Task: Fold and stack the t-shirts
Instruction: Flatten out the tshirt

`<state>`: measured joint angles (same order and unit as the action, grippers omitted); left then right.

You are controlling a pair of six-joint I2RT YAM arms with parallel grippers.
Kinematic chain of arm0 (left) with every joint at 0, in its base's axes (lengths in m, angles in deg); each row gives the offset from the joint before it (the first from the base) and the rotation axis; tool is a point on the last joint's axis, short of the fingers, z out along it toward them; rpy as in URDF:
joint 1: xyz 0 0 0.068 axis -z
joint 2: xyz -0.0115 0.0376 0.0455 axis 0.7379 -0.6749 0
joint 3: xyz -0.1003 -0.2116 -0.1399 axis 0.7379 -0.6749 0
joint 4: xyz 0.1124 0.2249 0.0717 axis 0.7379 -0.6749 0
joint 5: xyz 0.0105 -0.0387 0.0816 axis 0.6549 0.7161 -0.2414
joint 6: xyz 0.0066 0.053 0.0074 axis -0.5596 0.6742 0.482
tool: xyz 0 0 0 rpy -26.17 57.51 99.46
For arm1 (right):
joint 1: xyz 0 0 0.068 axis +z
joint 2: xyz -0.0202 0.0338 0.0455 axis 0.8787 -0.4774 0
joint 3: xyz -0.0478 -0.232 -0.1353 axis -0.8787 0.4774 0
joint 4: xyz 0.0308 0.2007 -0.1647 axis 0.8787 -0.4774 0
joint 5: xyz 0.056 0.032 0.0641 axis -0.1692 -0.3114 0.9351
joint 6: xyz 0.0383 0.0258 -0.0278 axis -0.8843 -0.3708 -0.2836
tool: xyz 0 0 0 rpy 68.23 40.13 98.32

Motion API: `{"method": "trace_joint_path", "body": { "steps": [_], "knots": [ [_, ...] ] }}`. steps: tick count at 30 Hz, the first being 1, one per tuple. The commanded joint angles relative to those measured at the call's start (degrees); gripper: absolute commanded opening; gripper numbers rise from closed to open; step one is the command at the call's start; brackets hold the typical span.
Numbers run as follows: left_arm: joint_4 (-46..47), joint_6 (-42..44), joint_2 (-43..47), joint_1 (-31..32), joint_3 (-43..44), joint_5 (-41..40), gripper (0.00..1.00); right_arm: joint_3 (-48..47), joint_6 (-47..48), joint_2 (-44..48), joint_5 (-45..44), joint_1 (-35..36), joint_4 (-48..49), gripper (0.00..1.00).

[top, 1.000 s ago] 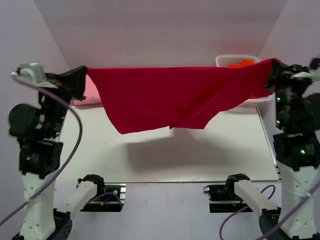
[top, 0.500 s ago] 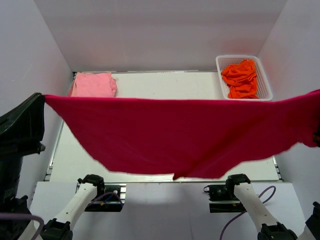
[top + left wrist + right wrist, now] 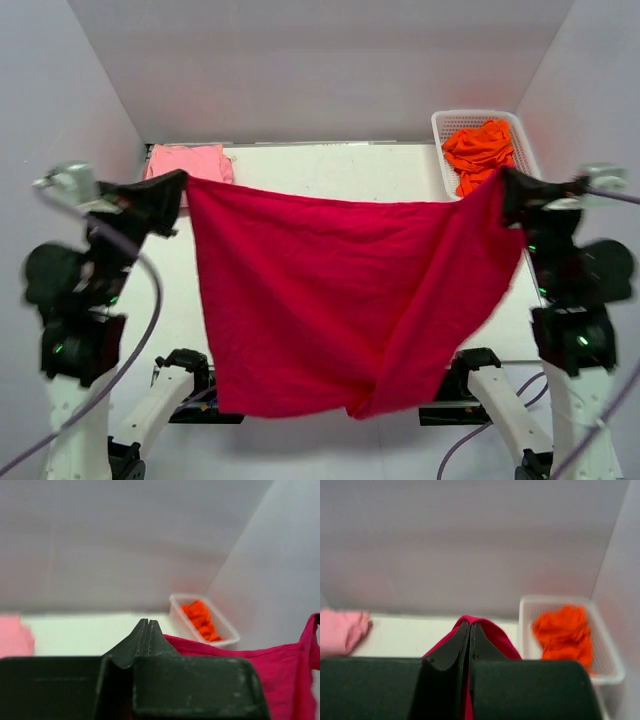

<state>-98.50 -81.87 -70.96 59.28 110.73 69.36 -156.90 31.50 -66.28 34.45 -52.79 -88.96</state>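
Observation:
The crimson-red t-shirt (image 3: 340, 290) hangs spread in the air between both grippers, its lower edge drooping over the table's near edge. My left gripper (image 3: 178, 182) is shut on its left top corner; in the left wrist view the jaws (image 3: 146, 625) are pressed together with red cloth (image 3: 280, 675) trailing to the right. My right gripper (image 3: 503, 180) is shut on the right top corner; red cloth (image 3: 492, 632) bulges over the closed jaws (image 3: 470, 626). A folded light pink t-shirt (image 3: 185, 160) lies at the table's far left. Orange t-shirts (image 3: 480, 150) lie bunched in the basket.
A white mesh basket (image 3: 530, 165) stands at the far right corner of the white table (image 3: 330, 165). Grey walls close in the back and both sides. Both arms stand raised at the table's left and right edges.
The red shirt was swung up and close to the camera half a second ago; now it is lower and farther, hanging slacker, with both grippers drawn closer together.

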Motion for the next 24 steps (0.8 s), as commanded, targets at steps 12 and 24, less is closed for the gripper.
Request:
{"method": "trace_joint_path", "body": {
  "steps": [12, 24],
  "knots": [
    [15.8, -7.4, -29.5, -0.5, -26.4, -17.4, 0.0, 31.5, -3.0, -17.4, 1.6, -0.2, 31.4, 0.0],
    [19.1, -5.3, -59.1, -0.5, -5.1, -27.7, 0.0, 8.4, 3.2, -51.6, 2.7, -0.2, 33.1, 0.0]
  ]
}}
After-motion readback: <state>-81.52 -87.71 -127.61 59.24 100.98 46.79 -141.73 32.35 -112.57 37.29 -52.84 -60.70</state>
